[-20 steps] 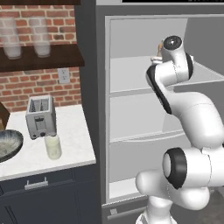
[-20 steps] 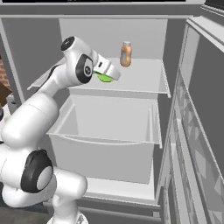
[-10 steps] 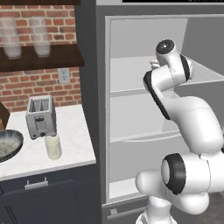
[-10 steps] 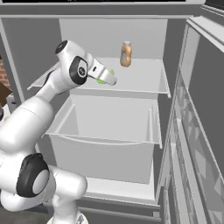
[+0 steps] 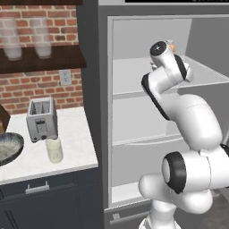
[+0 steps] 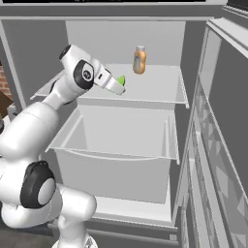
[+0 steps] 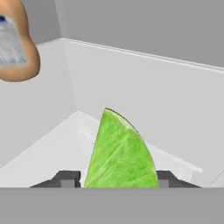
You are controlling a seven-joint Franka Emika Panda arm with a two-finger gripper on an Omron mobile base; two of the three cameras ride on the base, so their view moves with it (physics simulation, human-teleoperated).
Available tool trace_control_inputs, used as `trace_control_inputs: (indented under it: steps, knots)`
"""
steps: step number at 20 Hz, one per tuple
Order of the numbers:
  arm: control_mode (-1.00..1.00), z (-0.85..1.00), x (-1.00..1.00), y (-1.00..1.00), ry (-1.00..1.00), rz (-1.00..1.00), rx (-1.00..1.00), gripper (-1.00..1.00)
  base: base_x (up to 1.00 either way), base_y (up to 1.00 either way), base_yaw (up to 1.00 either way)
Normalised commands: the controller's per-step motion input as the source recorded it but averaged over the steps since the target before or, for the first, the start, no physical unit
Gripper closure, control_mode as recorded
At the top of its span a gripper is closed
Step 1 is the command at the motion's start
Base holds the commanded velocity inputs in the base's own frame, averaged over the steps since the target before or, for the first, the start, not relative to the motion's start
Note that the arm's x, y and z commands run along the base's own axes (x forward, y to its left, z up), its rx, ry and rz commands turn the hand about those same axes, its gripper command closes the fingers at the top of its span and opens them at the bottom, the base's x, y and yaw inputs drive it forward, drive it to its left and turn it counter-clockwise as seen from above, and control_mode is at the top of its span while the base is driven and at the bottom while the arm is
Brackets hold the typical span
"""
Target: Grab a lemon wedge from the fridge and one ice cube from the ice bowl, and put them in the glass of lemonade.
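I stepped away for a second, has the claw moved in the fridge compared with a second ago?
Yes. In the right base view the claw has gone up and further in, closer to the orange bottle on the fridge shelf, with the lemon wedge between its fingers.

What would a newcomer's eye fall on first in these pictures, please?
Probably the white arm reaching into the open fridge, its gripper at the upper shelf. Next, the bright green lemon wedge standing between the fingertips, and the small orange bottle farther back on that shelf.
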Motion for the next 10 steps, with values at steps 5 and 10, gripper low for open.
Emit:
trace_control_inputs:
  steps: [5,10]
  knots:
    - [-1.00,0.00,0.22,0.00,0.00,-0.01,0.00,1.00,0.00,0.00,0.00]
    - [-1.00,-0.34,-0.56,-0.28,0.00,-0.06,0.00,1.00,0.00,0.00,0.00]
